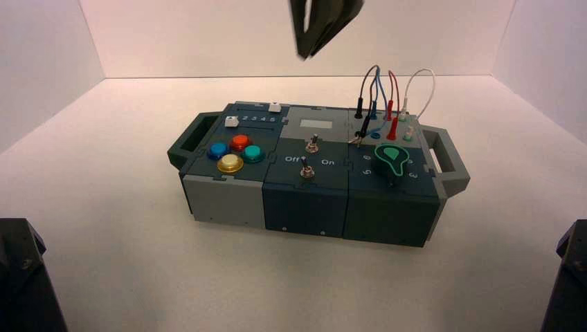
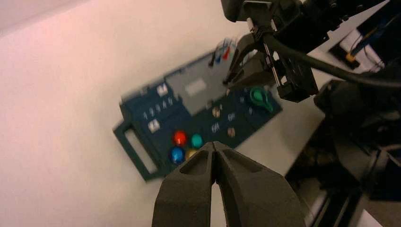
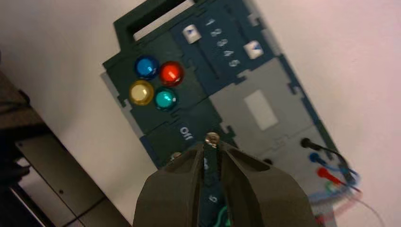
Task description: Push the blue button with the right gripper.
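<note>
The blue button [image 1: 218, 149] is a glossy round dome at the left end of the box's top, grouped with red, teal and yellow ones; it also shows in the wrist views [image 2: 177, 154] [image 3: 146, 66]. My right gripper [image 1: 304, 52] hangs high above the back of the box, well clear of the button. In the right wrist view its fingers [image 3: 211, 145] stand a narrow gap apart with nothing between them. From the left wrist view it appears over the wired end [image 2: 232, 78]. My left gripper [image 2: 215, 144] is shut and empty, held off to the box's left.
The red button [image 1: 240, 142], teal button [image 1: 253, 153] and yellow button [image 1: 230, 163] crowd the blue one. Two toggle switches [image 1: 306, 169] stand mid-box, a green knob [image 1: 391, 159] and looped wires [image 1: 387, 97] at the right end. Two white sliders [image 1: 232, 122] sit behind the buttons.
</note>
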Controlling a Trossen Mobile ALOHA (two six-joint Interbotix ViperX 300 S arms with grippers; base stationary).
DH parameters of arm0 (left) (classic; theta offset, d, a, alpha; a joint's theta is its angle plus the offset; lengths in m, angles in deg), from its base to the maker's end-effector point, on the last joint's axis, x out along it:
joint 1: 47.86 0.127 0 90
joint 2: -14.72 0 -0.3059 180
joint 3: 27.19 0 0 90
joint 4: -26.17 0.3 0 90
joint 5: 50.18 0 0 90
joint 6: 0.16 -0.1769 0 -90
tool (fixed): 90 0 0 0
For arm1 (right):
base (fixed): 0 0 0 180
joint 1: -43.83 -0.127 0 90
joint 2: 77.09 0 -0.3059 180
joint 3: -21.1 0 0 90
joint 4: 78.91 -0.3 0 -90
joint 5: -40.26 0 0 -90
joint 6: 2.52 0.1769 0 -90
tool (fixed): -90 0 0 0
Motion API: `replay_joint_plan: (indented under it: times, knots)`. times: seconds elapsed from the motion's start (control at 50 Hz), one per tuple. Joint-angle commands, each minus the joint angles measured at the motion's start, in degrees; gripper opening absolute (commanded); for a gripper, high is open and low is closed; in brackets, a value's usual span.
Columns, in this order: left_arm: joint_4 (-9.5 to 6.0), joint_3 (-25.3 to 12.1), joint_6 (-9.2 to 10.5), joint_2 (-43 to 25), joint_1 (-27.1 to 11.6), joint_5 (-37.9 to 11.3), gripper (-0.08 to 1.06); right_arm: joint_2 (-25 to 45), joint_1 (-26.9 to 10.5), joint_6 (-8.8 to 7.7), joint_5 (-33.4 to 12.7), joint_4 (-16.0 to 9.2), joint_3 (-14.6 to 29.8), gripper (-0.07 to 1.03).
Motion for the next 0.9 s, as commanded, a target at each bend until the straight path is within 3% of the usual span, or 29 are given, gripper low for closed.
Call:
replay_joint_plan:
  times: [0.02,0.08,0.16,0.26,0.46,0.62,0.9]
  knots:
    - [4.66,0.62,4.04,-0.35,0.00,-0.35,-0.03,1.49,-1.76,-0.44,0.26,0.09,2.81,0.14]
    - [8.17,1.32,7.03,-0.35,0.09,0.00,-0.03,2.72,-2.37,-0.44,0.18,0.09,3.43,0.12]
    - [14.15,2.02,12.30,-0.26,0.18,0.79,-0.03,4.57,-3.25,-0.44,0.35,0.09,4.39,0.08]
    - [18.11,2.99,15.38,0.09,0.00,0.97,-0.03,6.24,-4.39,-0.44,1.14,0.09,5.27,0.08]
    - [18.28,5.54,16.08,-0.53,-0.70,0.18,-0.03,9.49,-6.24,-0.35,1.76,-0.18,7.21,0.06]
    - [18.37,5.54,17.31,-1.41,-0.70,0.26,-0.03,11.34,-7.47,-0.35,2.11,-0.18,8.35,0.01]
    - [18.37,5.45,17.40,-3.08,-0.70,1.93,-0.03,13.27,-8.26,0.09,4.57,-0.44,8.88,-0.02]
